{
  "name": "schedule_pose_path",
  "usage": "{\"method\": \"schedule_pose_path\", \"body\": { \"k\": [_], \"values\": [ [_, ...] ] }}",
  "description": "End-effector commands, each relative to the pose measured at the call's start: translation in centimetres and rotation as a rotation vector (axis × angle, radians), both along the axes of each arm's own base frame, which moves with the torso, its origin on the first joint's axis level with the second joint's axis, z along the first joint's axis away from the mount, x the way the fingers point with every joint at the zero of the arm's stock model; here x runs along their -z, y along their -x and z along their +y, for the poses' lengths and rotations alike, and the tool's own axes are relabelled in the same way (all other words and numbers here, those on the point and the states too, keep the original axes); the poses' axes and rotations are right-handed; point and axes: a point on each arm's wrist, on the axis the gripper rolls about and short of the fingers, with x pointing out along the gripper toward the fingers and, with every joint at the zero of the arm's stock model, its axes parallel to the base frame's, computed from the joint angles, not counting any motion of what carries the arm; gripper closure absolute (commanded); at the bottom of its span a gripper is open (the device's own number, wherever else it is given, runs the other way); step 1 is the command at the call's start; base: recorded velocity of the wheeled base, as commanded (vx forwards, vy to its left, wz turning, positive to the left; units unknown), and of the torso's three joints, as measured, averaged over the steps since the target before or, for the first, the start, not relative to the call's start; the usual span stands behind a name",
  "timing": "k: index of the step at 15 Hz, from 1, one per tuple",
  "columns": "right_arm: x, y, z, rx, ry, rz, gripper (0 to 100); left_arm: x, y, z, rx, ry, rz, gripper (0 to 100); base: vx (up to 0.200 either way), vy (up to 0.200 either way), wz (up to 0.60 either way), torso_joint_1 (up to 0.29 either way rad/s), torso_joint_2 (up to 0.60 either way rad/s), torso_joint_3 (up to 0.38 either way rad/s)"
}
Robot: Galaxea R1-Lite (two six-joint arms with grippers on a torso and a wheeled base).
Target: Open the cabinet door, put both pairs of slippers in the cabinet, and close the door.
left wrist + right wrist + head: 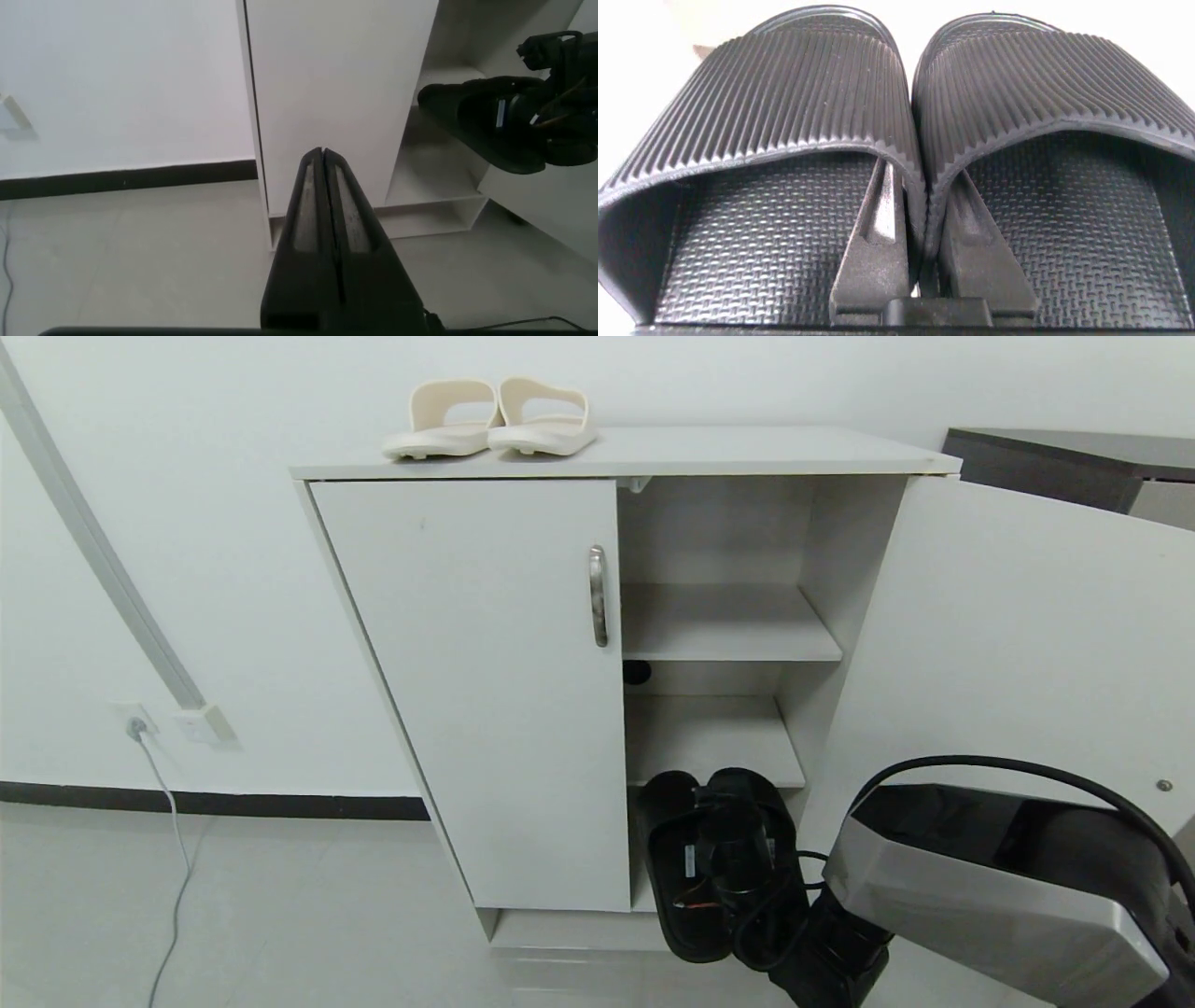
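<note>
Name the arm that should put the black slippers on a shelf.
Right. The right gripper is shut on the black slippers at the open side of the cabinet; the left gripper is shut and empty, facing the closed door.

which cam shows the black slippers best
The right wrist view: the black slippers sit side by side up close, ribbed straps clear, with the jaws pinching their adjoining inner edges. The head view shows the pair low at the open cabinet, smaller and partly hidden. The left wrist view shows them side-on, farther off.
</note>
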Motion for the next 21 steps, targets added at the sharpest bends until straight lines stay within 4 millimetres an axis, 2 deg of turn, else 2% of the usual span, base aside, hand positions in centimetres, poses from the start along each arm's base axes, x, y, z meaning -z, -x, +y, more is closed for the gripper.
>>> {"method": "schedule_pose_path", "body": {
  "k": [1, 4, 8, 10, 17, 21],
  "values": [
    [0.0, 0.0, 0.1, -0.001, -0.002, 0.001, 100, 0.0, 0.0, 0.0, 0.000, 0.001, 0.002, 100, 0.000, 0.000, 0.00, 0.007, 0.00, -0.188],
    [-0.1, 0.0, 0.1, 0.022, -0.015, -0.026, 100, 0.0, 0.0, 0.0, -0.002, 0.002, 0.002, 100, 0.000, 0.000, 0.00, 0.005, 0.00, -0.183],
    [-0.8, -2.3, -1.0, 0.143, -0.044, -0.121, 100, 0.0, 0.0, 0.0, -0.002, 0.002, 0.002, 100, 0.000, 0.000, 0.00, 0.003, 0.00, -0.021],
    [-1.2, -2.7, -1.4, 0.158, -0.063, -0.141, 100, 0.0, 0.0, 0.0, -0.002, 0.002, 0.002, 100, 0.000, 0.000, 0.00, 0.000, 0.00, 0.000],
    [-1.2, -2.7, -1.5, 0.161, -0.068, -0.147, 100, 0.0, 0.0, 0.0, -0.002, 0.001, 0.002, 100, 0.000, 0.000, 0.00, 0.000, 0.00, 0.000],
    [-1.2, -2.7, -1.5, 0.159, -0.067, -0.147, 100, 0.0, 0.0, 0.0, -0.002, 0.001, 0.002, 100, 0.200, 0.000, 0.00, -0.004, 0.00, 0.002]
  ]
}}
